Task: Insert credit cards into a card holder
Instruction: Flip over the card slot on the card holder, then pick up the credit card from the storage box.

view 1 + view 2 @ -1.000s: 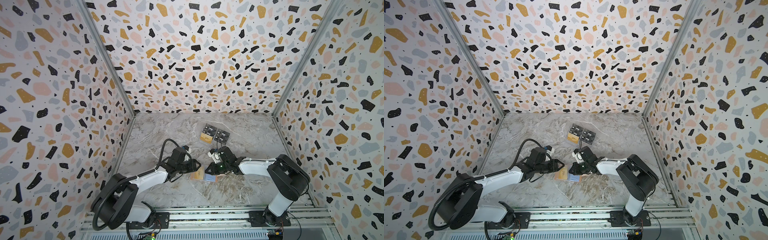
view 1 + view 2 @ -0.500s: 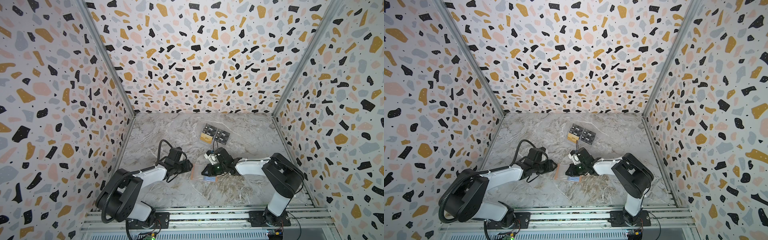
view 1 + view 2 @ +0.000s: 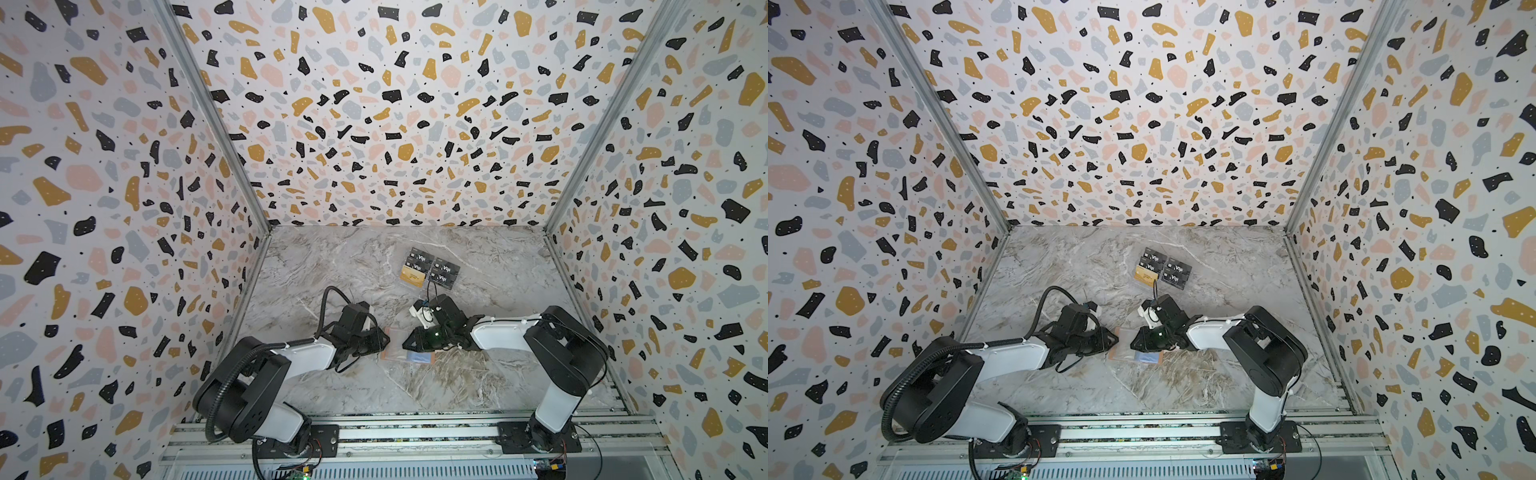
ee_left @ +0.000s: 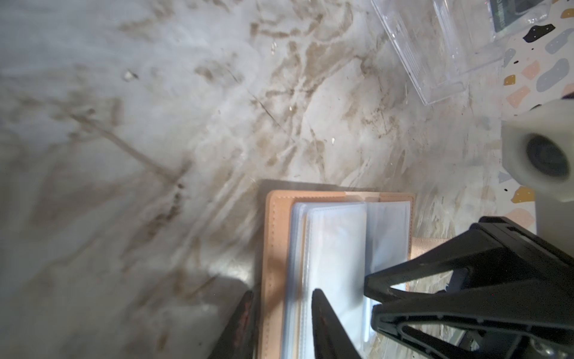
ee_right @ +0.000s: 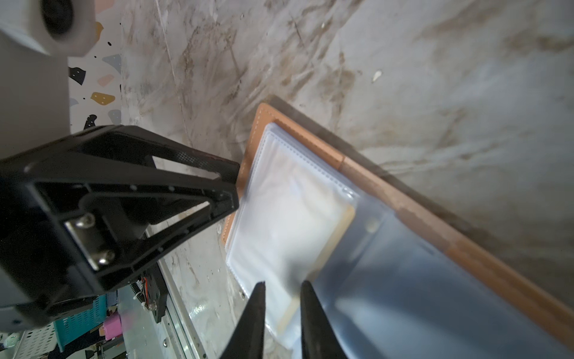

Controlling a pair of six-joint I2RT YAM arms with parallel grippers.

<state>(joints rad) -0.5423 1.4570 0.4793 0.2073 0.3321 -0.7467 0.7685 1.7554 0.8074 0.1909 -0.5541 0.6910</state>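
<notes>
The left gripper [image 4: 282, 292] hangs low over the card holder [image 3: 399, 351], fingers apart, one past the cover's edge and one on the clear sleeves [image 5: 289, 202]; it should press the open holder flat on the table, where it lies between the two grippers. The right gripper [image 5: 282, 284], fingers a little apart with nothing between them, should lift just one sleeve mouth. A gold credit card [image 3: 412, 274] waits in the stand [image 4: 435, 52] behind

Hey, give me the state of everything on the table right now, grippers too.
Card holder: open, lying flat, sleeves showing.
Gold card: in the clear stand.
Vip cards: in the stand too.
Left gripper: jaws apart at the holder's edge.
Right gripper: jaws slightly apart over a sleeve.
</notes>
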